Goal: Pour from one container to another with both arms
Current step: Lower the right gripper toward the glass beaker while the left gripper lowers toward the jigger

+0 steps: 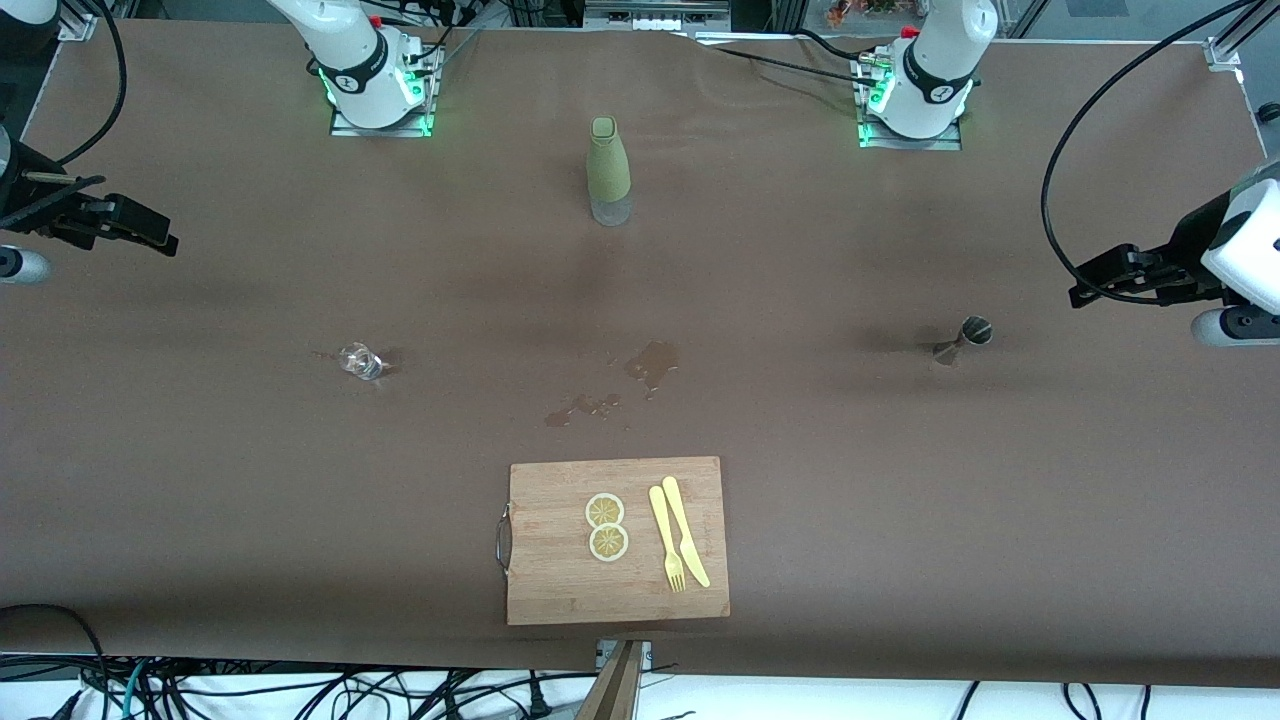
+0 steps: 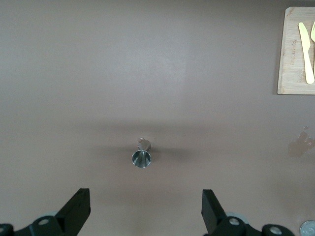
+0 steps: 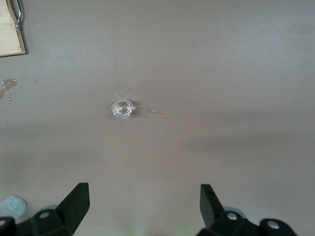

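Steel jigger (image 1: pixel 962 338) upright, clear glass (image 1: pixel 361 360) w/ unclear contents, well apart.

Both arms are large, white and jointed, with black bands and cables, their bases standing along the edge of the surface (image 1: pixel 200 480) farthest from the front camera. The left arm (image 1: pixel 935 70) holds its black hand (image 2: pixel 145 211) in the air over the surface's end on its own side, fingers wide apart and empty. The right arm (image 1: pixel 350 60) mirrors it, its hand (image 3: pixel 144 209) over its own end, fingers likewise spread and holding nothing.
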